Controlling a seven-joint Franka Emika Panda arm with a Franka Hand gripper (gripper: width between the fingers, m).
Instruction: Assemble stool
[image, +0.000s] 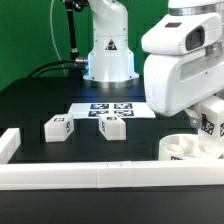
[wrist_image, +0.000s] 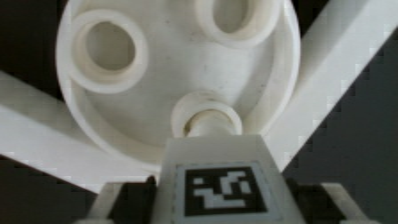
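I am at the leg-fitting step. The gripper (wrist_image: 217, 200) is closed on a short, blocky white plastic leg (wrist_image: 217, 165) that bears a black-and-white square tag, and as far as the wrist view shows, its jaws press against 2 opposite sides of this held leg. The far end of the held leg meets 1 of the holes in the thick, round white plastic disc seat (wrist_image: 160, 100). I cannot tell whether it has entered the hole or only hovers at its mouth. 2 more holes in the seat show empty. In the exterior view the seat (image: 186, 148) lies on the black table (image: 40, 105) at that view's right, just beside the long white border rails (image: 90, 175). A loose leg (image: 57, 127) and a second loose leg (image: 111, 125) lie well apart from it toward that view's left, near the thin flat white marker board (image: 112, 108). I judge the task early, with no leg visibly fixed. The next move calls for keeping the held leg square to the hole, then pressing and probably turning it home, because a tilt could jam it.
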